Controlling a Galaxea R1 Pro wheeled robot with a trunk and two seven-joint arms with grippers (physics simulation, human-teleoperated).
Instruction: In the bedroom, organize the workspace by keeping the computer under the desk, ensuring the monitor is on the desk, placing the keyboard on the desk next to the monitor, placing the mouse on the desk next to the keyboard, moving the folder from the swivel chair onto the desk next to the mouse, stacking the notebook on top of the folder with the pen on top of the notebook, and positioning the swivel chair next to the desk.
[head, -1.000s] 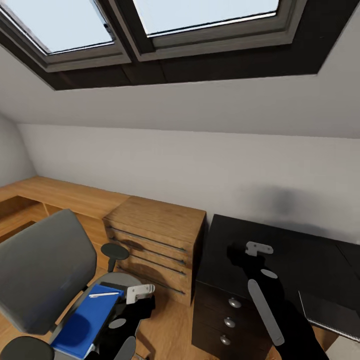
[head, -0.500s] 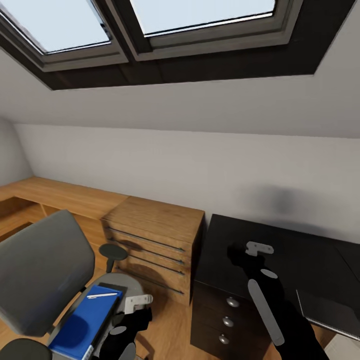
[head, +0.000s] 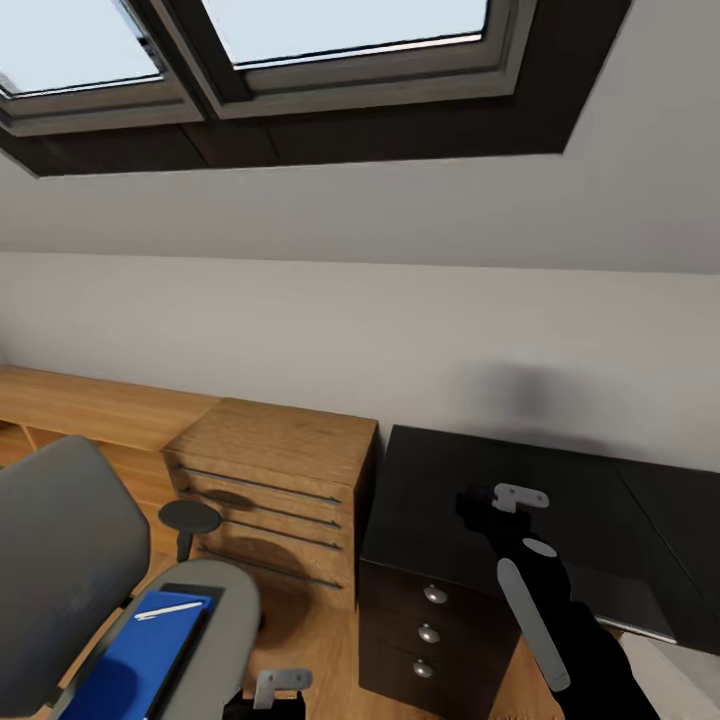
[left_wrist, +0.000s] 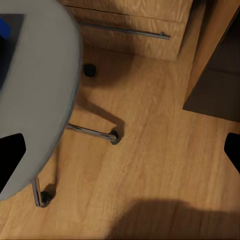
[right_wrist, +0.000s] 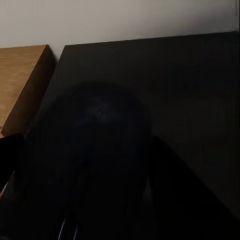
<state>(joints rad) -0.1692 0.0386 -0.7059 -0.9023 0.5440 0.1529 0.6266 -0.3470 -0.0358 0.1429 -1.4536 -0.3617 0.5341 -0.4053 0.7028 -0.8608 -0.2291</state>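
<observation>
My right gripper (head: 505, 497) hovers over the black surface (head: 450, 480), seemingly closed on a small dark rounded mouse (right_wrist: 100, 150), glossy and hard to make out. I'd lower it gently and release just beside the keyboard (head: 625, 605) at the right. My left gripper (left_wrist: 120, 152) hangs wide open above the floor, beside the grey chair (head: 60, 560) carrying the blue folder (head: 140, 660).

The head view looks forward and slightly down from high up, taking in the far wall, the wooden drawer chest (head: 270, 490) and the black bench (head: 470, 490). The left wrist view faces straight down, near the floor (left_wrist: 150, 165) beside the swivel chair (left_wrist: 40, 85). The right wrist view hovers close over the bench (right_wrist: 165, 90), sharing it and the chest with the head view.
</observation>
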